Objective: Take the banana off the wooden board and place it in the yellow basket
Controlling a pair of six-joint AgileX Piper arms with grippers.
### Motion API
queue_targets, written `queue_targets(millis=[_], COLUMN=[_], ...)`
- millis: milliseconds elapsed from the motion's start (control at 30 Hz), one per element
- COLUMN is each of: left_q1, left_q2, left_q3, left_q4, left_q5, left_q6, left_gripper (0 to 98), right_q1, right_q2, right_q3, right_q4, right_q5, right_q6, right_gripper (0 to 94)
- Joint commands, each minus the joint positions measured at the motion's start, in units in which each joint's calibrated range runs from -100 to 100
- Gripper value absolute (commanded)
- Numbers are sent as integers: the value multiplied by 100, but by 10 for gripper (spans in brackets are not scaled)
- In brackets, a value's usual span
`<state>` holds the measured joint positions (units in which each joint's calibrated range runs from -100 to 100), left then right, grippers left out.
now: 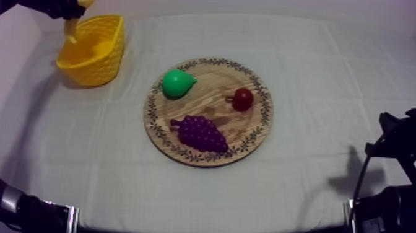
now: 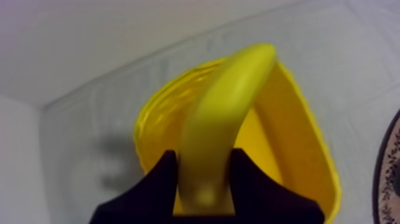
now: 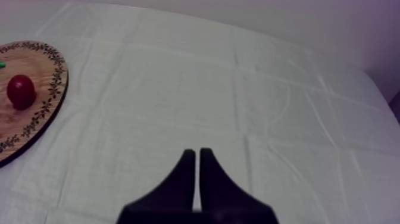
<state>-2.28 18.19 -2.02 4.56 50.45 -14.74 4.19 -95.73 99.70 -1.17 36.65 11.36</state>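
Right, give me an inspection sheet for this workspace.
Surface: grey-white cloth, creased.
Job's things: banana held over the yellow basket, not yet released; wooden board mid-table.
Clutter: pear, grapes and small red fruit on the board.
Grippers: left gripper shut on the banana above the basket; right gripper shut on nothing, over the cloth beside the board.
Cables: nothing seen.
Surroundings: plain wall beyond the table.
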Motion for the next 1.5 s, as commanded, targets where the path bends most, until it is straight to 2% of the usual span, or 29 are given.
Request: queue_targets(millis=[0, 500, 733, 933, 1067, 1233, 1467], left_q1=[-31, -72, -72, -71, -69, -174, -464], left_q2=[136, 1104, 1120, 904, 288, -1356, -3982], left_q3=[-40, -121, -14, 117, 418, 1226, 2248], left_q4=[11, 279, 376, 430, 420, 439, 445], left_q5=[-28, -354, -506, -578, -669, -799, -424], left_q6=[-7, -199, -257, -305, -265, -161, 142], left_gripper=[315, 318, 475, 520, 372, 206, 108], right_q1=[2, 2, 2, 2, 2, 2, 2], right_q2=[-2, -2, -2, -2, -2, -2, -2], right_q3=[-3, -3, -3, -3, -3, -3, -3], right_q4=[2, 2, 2, 2, 2, 2, 2], right_q5=[-4, -4, -4, -4, -4, -4, -4], right_q6=[2, 5, 5, 5, 5, 5, 4], right_gripper=[3, 3, 3, 3, 3, 3, 3])
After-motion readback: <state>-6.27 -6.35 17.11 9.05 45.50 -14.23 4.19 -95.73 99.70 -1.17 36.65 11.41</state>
